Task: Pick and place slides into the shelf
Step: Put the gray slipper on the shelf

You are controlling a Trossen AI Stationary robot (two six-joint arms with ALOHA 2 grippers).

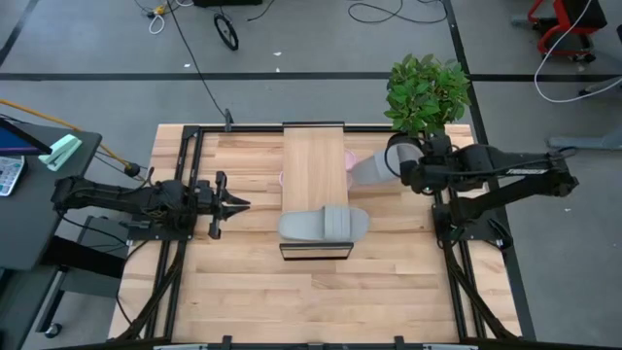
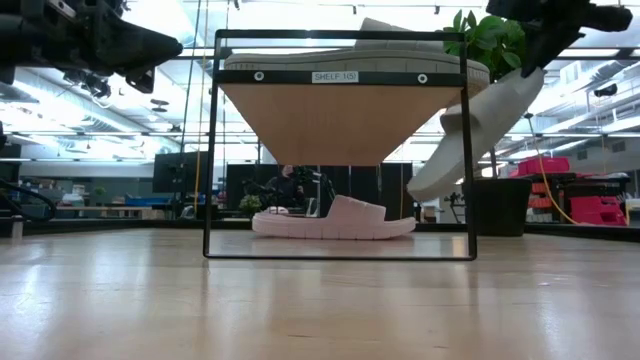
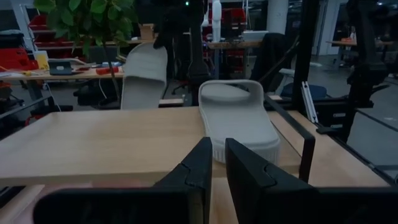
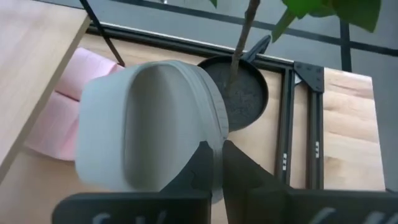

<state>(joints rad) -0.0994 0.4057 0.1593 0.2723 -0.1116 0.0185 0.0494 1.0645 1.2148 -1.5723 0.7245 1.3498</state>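
Note:
The shelf (image 1: 315, 160) stands mid-table, its dark frame (image 2: 340, 255) on the tabletop. One grey slide (image 1: 324, 224) lies flat on the plank's near end, also seen from the left wrist (image 3: 239, 121). A second grey slide (image 1: 374, 167) is in my right gripper (image 1: 394, 163), right of the shelf and above the table. A pink slide (image 2: 335, 220) rests sole-down on the table under the plank; pink edges (image 1: 348, 157) peek out beside the shelf. My left gripper (image 1: 243, 204) hovers shut just left of the shelf, at plank height, pointing at it. My right gripper (image 4: 216, 146) pinches the second grey slide by the rim of its upper end (image 4: 202, 127), the end with the strap. The fingers come from the table's right side. The slide is lifted clear and hangs tilted, its lower end (image 2: 425, 185) toward the shelf.
A potted plant (image 1: 426, 92) stands at the far right corner, its pot (image 4: 239, 93) close behind the right gripper. Dark metal rails (image 1: 452, 243) run along the table's left and right sides. Bare plank (image 3: 93, 146) lies beside the grey slide on the shelf.

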